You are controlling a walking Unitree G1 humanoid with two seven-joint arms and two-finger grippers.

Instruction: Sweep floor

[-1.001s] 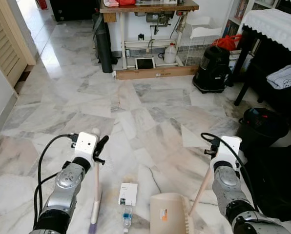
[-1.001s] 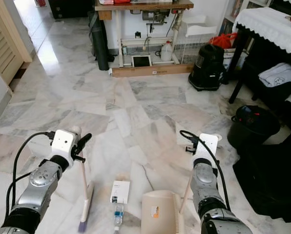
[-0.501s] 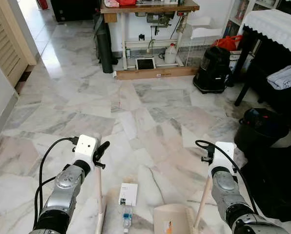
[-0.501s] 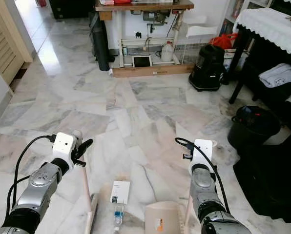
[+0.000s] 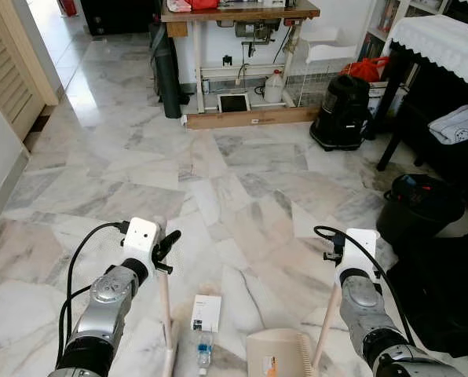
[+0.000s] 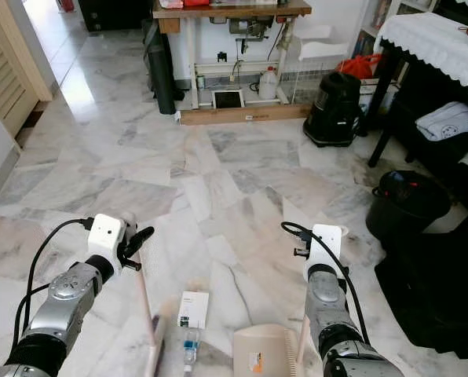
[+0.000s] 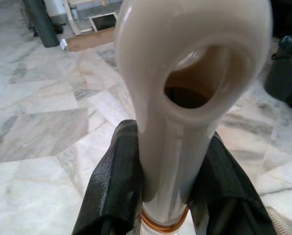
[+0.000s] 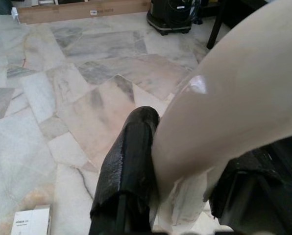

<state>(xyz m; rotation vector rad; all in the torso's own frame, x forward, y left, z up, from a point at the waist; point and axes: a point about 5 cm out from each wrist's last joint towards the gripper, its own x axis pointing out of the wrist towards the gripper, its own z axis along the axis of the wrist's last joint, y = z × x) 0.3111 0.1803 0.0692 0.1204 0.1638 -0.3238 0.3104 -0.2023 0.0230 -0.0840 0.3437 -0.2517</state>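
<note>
My left gripper [image 5: 165, 250] is shut on the cream broom handle [image 5: 166, 310], which slants down to the broom head [image 5: 170, 366] at the picture's lower edge. In the left wrist view both black fingers [image 7: 112, 193] clamp the handle's hooped end [image 7: 190, 98]. My right gripper [image 5: 342, 272] is shut on the dustpan's cream handle [image 8: 234, 107]. The beige dustpan [image 5: 275, 355] rests on the floor below it. A small white box [image 5: 206, 312] and a small plastic bottle [image 5: 204, 350] lie on the marble between broom and dustpan.
A sewing table [image 5: 234, 12] with a wooden board [image 5: 250, 118] under it stands at the back. A black vacuum [image 5: 342, 110], a black bin [image 5: 418, 203] and a dark table with a white cloth [image 5: 442, 39] line the right. A louvred door [image 5: 10, 67] is on the left.
The broom's lower end has swung right, toward the white box, and my left gripper has shifted slightly right. The dustpan has drawn back toward me.
</note>
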